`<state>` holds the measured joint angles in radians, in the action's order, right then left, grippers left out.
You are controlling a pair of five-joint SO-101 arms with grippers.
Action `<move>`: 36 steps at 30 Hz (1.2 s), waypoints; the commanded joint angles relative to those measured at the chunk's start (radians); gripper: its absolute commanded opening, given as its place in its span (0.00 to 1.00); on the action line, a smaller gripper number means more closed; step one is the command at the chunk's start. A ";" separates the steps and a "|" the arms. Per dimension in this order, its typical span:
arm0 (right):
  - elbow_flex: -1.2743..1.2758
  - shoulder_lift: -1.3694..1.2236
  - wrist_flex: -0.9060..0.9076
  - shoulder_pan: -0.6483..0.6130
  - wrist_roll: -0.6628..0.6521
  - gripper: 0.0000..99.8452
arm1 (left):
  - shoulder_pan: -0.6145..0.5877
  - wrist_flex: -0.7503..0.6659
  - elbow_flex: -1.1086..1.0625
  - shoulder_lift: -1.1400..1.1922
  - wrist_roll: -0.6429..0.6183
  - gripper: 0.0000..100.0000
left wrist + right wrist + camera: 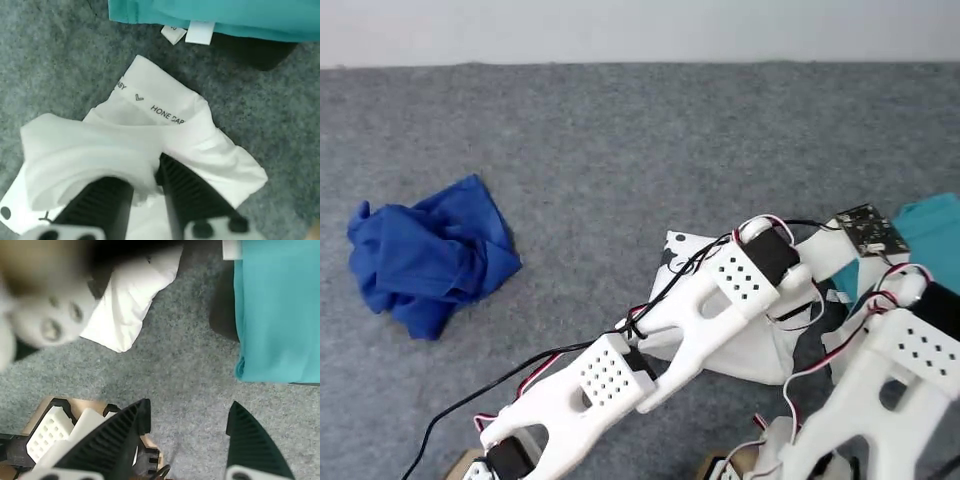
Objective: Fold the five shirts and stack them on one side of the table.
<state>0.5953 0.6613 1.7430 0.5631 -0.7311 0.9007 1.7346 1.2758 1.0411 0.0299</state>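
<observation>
1. Grey felt-like table surface [620, 130] carries at least four shirts, and part of the job looks done.
2. Nearest the bases, at about 5 o'clock in the high view, the right gripper [190, 407] hangs over bare felt with its black jaws spread wide and nothing between them.
3. At about 4 o'clock lies the white cotton shirt with a printed neck band [150, 130], part folded and bunched. The left gripper [142, 172] is clamped on a raised fold of it.
4. Its collar end points toward the teal shirt. I judge its long axis to run roughly from 10 to 4 o'clock, though the arm hides much of it.
5. At 3 o'clock, at the table's edge, the flat teal fabric shirt [280, 310] shows straight edges and looks already folded, probably the top of the stack, with a dark shirt under it.
6. Far off at 9 o'clock, the crumpled royal-blue cloth shirt [425, 250] sits in a heap, not yet folded.
</observation>
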 commanded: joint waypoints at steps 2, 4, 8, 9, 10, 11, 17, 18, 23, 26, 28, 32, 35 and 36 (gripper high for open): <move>-0.025 0.021 0.027 0.005 0.009 0.25 | 0.009 0.021 0.047 -0.020 -0.014 0.17; -0.025 0.021 0.030 0.005 0.009 0.25 | 0.006 0.021 0.047 -0.031 -0.014 0.19; -0.025 0.021 0.044 0.005 0.009 0.25 | 0.003 0.018 0.051 -0.104 -0.015 0.19; -0.025 0.021 0.045 0.005 0.009 0.25 | 0.003 0.018 0.064 -0.126 -0.015 0.19; -0.025 0.021 0.045 0.005 0.009 0.25 | 0.003 0.018 0.077 -0.150 -0.015 0.19; -0.025 0.021 0.045 0.005 0.009 0.25 | 0.002 0.018 0.096 -0.173 -0.015 0.19; -0.026 0.021 0.039 0.004 0.032 0.25 | -0.173 0.021 0.217 -0.371 -0.015 0.19; -0.028 0.021 0.036 0.004 0.055 0.25 | -0.227 0.021 0.216 -0.413 -0.015 0.19; -0.046 0.021 0.013 -0.139 0.137 0.25 | -0.526 0.023 0.177 -0.566 -0.015 0.19; -0.100 0.008 0.008 -0.328 0.207 0.25 | -0.655 0.023 0.041 -0.635 -0.015 0.19; -0.146 0.001 0.008 -0.430 0.222 0.25 | -0.695 0.023 -0.074 -0.678 -0.015 0.19; -0.207 -0.033 -0.036 -0.524 0.227 0.25 | -0.732 0.018 -0.282 -0.746 -0.009 0.19; -0.222 -0.058 -0.134 -0.552 0.227 0.25 | -0.770 0.017 -0.378 -0.756 -0.009 0.19; -0.236 -0.068 -0.154 -0.567 0.229 0.25 | -0.789 0.017 -0.404 -0.756 -0.008 0.19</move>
<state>0.4173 0.6091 1.6571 0.0338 -0.5148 0.1534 1.7377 0.9321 0.3475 0.0253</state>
